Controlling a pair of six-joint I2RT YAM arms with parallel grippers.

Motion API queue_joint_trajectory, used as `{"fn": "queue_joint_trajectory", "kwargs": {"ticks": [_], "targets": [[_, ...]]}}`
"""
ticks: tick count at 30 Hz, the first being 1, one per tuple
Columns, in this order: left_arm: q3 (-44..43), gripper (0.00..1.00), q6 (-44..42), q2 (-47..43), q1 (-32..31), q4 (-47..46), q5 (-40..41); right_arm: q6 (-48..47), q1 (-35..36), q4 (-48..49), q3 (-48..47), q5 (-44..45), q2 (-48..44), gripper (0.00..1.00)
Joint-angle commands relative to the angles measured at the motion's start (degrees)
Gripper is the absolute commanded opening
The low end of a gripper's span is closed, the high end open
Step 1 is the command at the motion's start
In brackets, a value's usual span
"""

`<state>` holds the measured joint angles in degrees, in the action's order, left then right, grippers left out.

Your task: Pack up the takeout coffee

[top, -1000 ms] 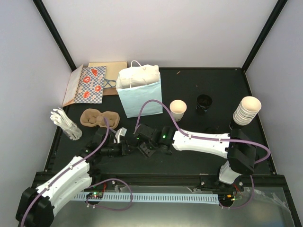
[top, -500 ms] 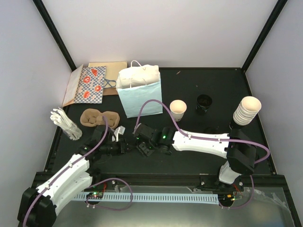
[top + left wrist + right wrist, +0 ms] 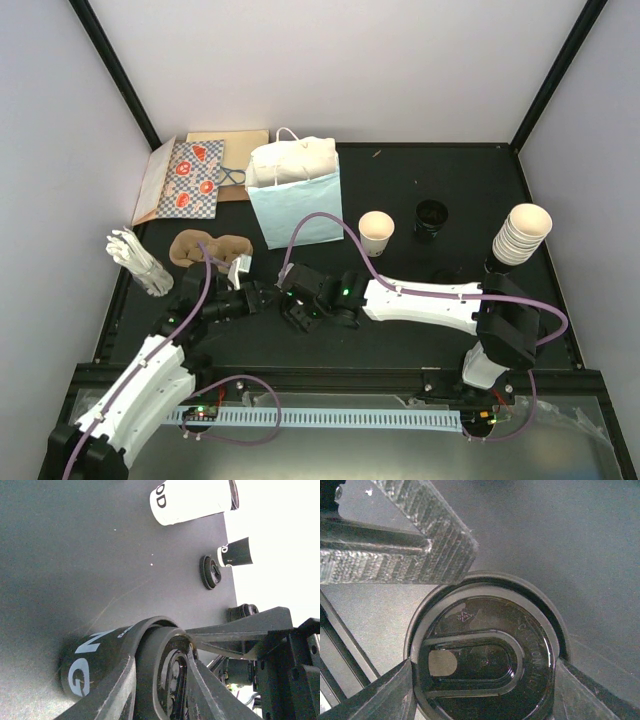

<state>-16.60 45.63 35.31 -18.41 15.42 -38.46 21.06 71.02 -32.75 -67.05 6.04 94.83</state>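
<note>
A takeout coffee cup (image 3: 92,662) with a dark lettered band and a round black lid (image 3: 485,655) stands on the black table between my two grippers, mostly hidden by them in the top view. My left gripper (image 3: 252,296) reaches in from the left, its fingers (image 3: 112,690) part open beside the cup. My right gripper (image 3: 292,306) comes from the right, its fingers (image 3: 390,692) pressed on both sides of the lid. An open cream cup (image 3: 377,232) with no lid stands right of the light blue bag (image 3: 297,200).
A brown cardboard carrier (image 3: 208,247) lies left of the bag. A stack of black lids (image 3: 431,217), one loose lid (image 3: 447,275) and a stack of cups (image 3: 522,232) are at the right. Patterned and brown flat bags (image 3: 188,180) and white sticks (image 3: 138,260) are at the back left.
The left gripper has shifted a little to the left and away from the near edge, the right one staying closed around the cup. The left arm has drawn back toward the carrier.
</note>
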Motion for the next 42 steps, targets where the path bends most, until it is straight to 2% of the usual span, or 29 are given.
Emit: {"fn": "queue_joint_trajectory", "kwargs": {"ticks": [1,5,9,14,31,38,42], "targets": [[-0.37,0.3,1.16,0.97,0.49,-3.82,-2.02,0.67,1.55,-11.98,5.84,-8.75,7.48,0.65],[-0.4,0.28,0.03,4.69,0.48,-4.99,-4.03,0.52,1.47,-11.99,5.71,-8.87,7.56,0.65],[-0.33,0.18,-0.36,8.96,0.48,-6.27,-5.71,0.47,1.48,-12.06,5.73,-8.86,7.64,0.65],[-0.1,0.14,-0.84,8.64,0.57,-5.69,-4.72,0.56,1.57,-12.14,6.04,-8.77,7.49,0.65],[-0.49,0.13,-2.27,-0.01,1.28,4.26,-1.96,0.28,1.48,-12.32,5.69,-8.94,7.74,0.65],[-0.55,0.08,-3.99,0.64,1.3,6.06,-0.43,0.12,1.42,-12.46,5.45,-9.03,7.83,0.65],[-0.61,0.13,-6.0,2.51,1.29,6.51,0.7,0.05,1.43,-12.51,5.54,-9.11,7.85,0.65]]}}
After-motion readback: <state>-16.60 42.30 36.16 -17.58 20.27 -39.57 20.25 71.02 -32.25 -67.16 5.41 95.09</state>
